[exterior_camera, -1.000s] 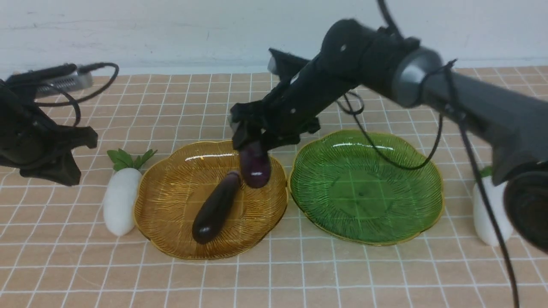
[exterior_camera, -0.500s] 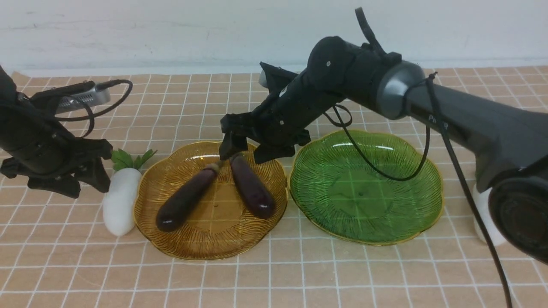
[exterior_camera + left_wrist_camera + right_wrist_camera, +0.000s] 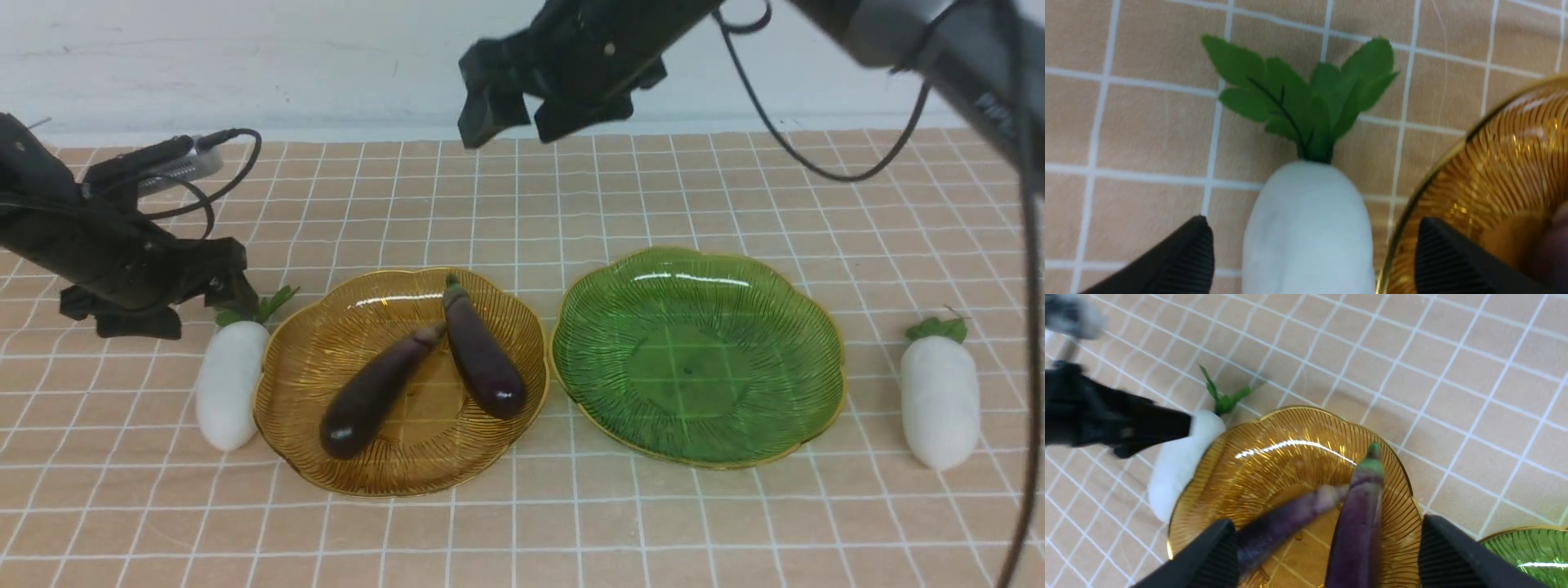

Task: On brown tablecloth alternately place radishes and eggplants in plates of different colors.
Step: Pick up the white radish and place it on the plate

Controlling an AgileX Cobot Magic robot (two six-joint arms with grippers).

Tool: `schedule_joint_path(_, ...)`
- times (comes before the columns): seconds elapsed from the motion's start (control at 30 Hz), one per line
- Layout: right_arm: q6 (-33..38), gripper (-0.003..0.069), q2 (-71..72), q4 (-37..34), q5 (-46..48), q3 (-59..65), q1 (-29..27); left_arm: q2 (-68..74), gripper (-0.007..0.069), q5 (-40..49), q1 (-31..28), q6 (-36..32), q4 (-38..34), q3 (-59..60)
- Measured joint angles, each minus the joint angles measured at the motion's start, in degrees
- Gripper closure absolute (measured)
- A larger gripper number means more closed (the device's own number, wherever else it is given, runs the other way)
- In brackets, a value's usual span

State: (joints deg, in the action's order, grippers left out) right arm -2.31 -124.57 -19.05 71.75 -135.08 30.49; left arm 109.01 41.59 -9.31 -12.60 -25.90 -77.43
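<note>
Two dark purple eggplants (image 3: 482, 359) (image 3: 371, 396) lie in the amber-yellow plate (image 3: 310, 441) on the brown tablecloth (image 3: 522, 531). The green plate (image 3: 784, 343) beside it holds nothing. One white radish (image 3: 229, 384) lies against the amber plate's left rim; another radish (image 3: 939, 408) lies at the far right. My left gripper (image 3: 204, 302) is open, low over the left radish's leafy end; in the left wrist view its fingers straddle that radish (image 3: 1306, 228). My right gripper (image 3: 522, 114) is open and empty, high above the amber plate (image 3: 1298, 461).
The pale back wall (image 3: 245, 57) runs behind the cloth. The right arm and its cables (image 3: 816, 163) cross above the green plate. Bare cloth lies in front of both plates.
My right gripper let go of the second eggplant into the amber plate, then rose high and back. My left gripper moved right and down to the left radish's top.
</note>
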Motion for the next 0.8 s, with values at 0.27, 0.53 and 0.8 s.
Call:
schedule_joint_path(0.27,-0.12,0.012,1.01,0.62,0.6,-0.08,0.0,5.88,0.0036,-0.2,0.01,0.0,-1.49,-3.71)
schedule_joint_path(0.53,-0.12,0.012,1.01,0.86,0.6,-0.08,0.0,8.52,0.0091,-0.11,0.01,0.0,-0.4,-3.81)
schedule_joint_path(0.8,-0.07,0.012,1.01,1.49,0.64,-0.08,0.0,9.51,0.0231,0.67,-0.28,1.48,0.9,-4.44)
